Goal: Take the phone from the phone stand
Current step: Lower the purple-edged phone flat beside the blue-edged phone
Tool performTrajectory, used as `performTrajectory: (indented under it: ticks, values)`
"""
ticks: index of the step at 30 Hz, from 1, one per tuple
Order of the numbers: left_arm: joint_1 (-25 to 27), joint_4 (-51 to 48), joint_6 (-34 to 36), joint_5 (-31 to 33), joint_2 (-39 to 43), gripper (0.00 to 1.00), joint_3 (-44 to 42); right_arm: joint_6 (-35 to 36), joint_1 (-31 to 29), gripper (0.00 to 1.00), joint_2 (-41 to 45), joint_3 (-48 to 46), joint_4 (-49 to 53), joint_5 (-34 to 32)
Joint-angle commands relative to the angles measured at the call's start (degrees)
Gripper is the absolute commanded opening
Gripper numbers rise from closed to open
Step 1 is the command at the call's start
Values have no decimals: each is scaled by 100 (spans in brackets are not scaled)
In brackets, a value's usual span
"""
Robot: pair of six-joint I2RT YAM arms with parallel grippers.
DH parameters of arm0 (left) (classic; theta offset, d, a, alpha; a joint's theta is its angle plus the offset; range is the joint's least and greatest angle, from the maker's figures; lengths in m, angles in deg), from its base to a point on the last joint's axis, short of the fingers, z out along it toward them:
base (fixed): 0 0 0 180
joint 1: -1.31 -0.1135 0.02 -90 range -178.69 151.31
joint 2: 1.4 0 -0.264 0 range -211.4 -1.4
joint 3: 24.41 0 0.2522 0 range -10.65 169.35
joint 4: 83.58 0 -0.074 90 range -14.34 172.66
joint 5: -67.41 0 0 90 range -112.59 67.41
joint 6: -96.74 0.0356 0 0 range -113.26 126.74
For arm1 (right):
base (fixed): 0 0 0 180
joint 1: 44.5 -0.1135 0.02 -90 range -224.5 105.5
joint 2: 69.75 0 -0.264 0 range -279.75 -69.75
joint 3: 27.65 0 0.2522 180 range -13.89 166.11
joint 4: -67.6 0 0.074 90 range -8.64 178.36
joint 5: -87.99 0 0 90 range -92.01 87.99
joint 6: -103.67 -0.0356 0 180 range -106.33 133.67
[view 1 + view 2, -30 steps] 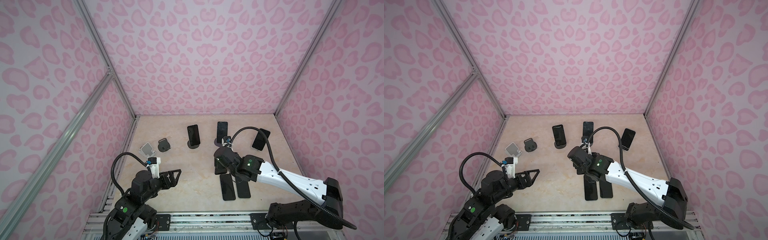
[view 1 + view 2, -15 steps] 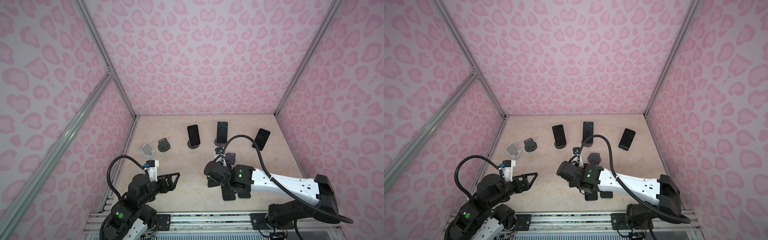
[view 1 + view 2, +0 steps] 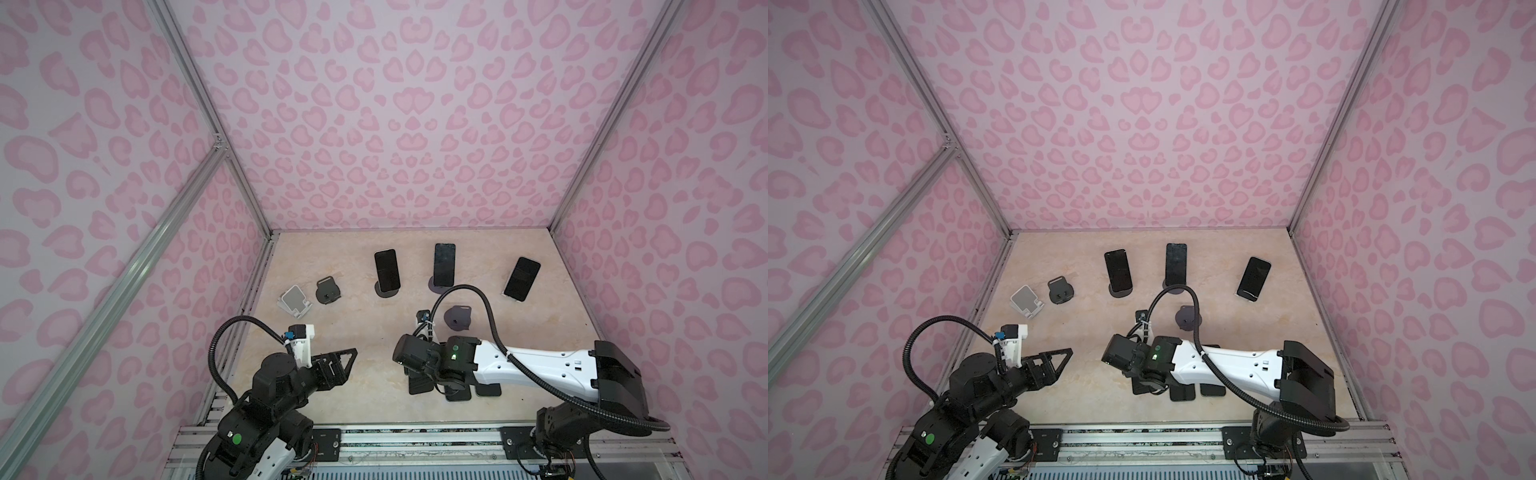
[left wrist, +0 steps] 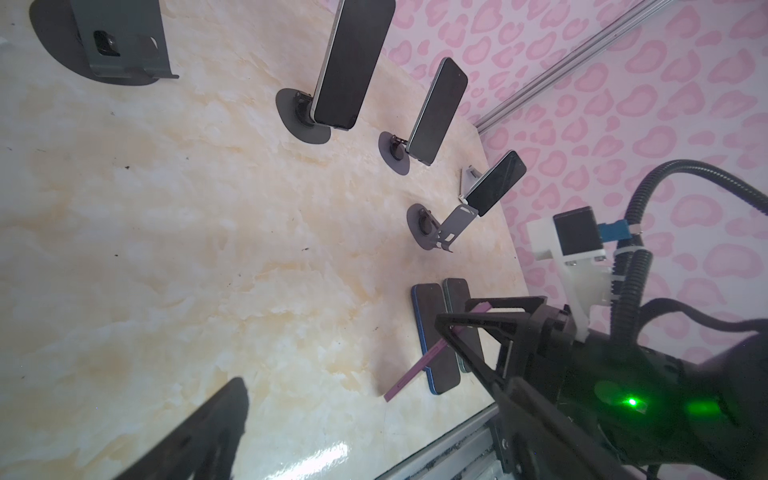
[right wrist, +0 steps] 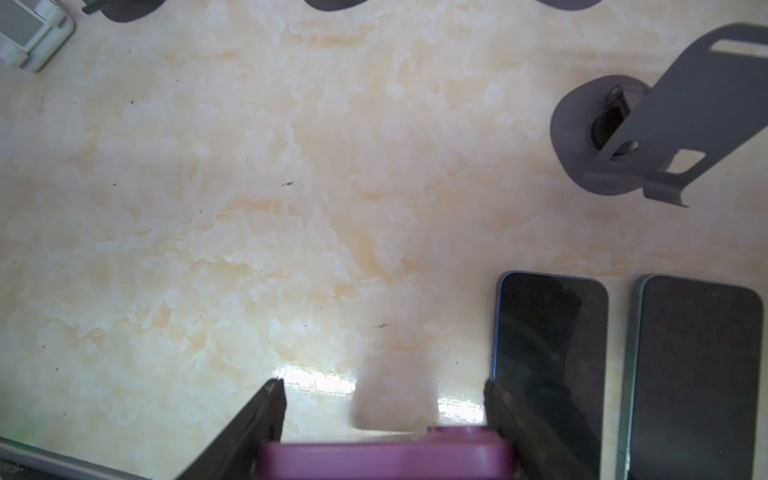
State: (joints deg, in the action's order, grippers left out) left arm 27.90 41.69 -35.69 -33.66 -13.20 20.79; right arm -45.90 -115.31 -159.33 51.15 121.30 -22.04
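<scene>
I see everything but the purple phone resting on the table (image 3: 365, 328). My right arm (image 3: 540, 365) lies low and almost level. It stretches from its base at the front right toward the middle, with the wrist bent down over the phones lying flat there. My left arm (image 3: 282, 378) sits folded above its base at the front left, forearm aimed at the middle, well apart from the other arm. The left gripper (image 3: 347, 361) hangs over bare table, fingers spread wide and holding nothing. The right gripper (image 5: 382, 386) is clamped across the width of the purple phone (image 5: 386, 459). That phone is off the empty grey stand (image 5: 665, 124), near the table's front edge and just beside the flat blue phone (image 5: 548, 353). In the left wrist view its long axis slopes, one end up in the jaws and the other pointing down at the tabletop. I cannot tell if it touches.
</scene>
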Motion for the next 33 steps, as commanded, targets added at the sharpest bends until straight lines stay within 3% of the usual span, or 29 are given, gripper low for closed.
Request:
performTrajectory:
  ticks: [1,16,33]
  values:
    - [-5,-34,-76,44,2,97,72,-81,53,65,-122,-47,-124,66]
    - [-5,45,-180,60,-130,97,98,-15,600,65,-734,-273,-1040,298]
    - [-5,265,-360,17,-363,95,-13,-46,740,70,-1567,-203,-1138,-165]
